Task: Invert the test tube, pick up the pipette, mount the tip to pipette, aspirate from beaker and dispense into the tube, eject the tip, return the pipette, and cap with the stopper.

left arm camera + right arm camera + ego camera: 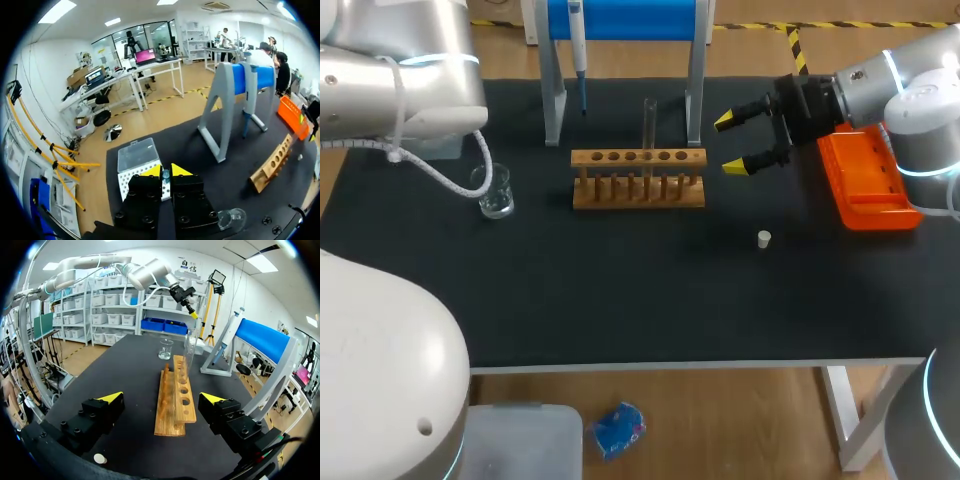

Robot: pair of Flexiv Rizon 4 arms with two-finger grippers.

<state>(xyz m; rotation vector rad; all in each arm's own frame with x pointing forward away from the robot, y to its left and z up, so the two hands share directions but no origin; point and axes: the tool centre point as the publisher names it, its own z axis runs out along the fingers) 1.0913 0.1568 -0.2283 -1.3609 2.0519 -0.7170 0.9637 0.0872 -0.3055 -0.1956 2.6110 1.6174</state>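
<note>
A clear test tube [649, 125] stands upright in the wooden rack [638, 178]. My right gripper [740, 143] hangs open just right of the rack with nothing between its fingers; in its own view the rack [175, 405] and tube [189, 352] lie straight ahead. The pipette [578, 50] hangs on the blue stand [625, 20] behind the rack. A glass beaker [496, 190] sits at the left and a small white stopper [764, 238] lies front right. My left gripper [166, 171] is shut on something thin, above a white tip box [137, 162], with the beaker [231, 218] beside it.
An orange box [865, 180] lies at the table's right edge, under my right arm. The stand's grey legs [553, 100] flank the space behind the rack. Black table surface [620, 290] stretches in front of the rack.
</note>
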